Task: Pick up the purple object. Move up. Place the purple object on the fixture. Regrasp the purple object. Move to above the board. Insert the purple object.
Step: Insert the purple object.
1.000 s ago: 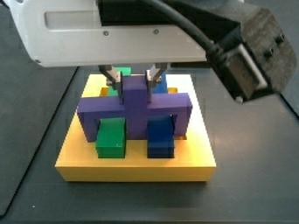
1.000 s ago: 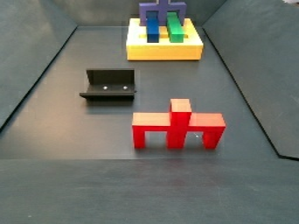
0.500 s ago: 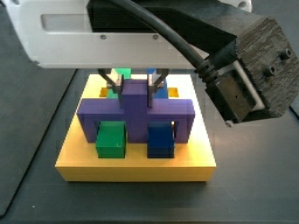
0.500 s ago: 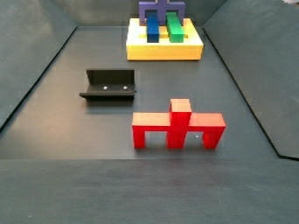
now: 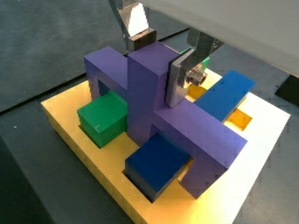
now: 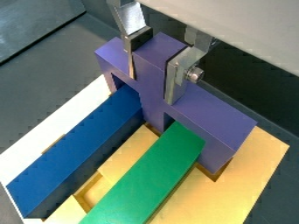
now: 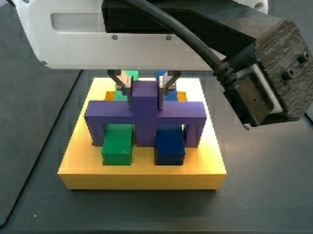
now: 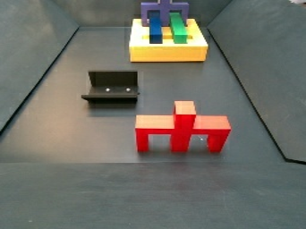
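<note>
Gripper (image 5: 162, 59) pointing down over the board, two silver fingers (image 6: 177, 77) closed, one on each side of the purple stem, squeezing it.

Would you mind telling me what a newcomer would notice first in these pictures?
Probably the purple object, which straddles the green bar and blue bar on the yellow board. The gripper is right above it, with a silver finger on either side of its upright stem. Away from the board, a red piece of similar shape stands alone on the dark floor, near the black fixture.
</note>
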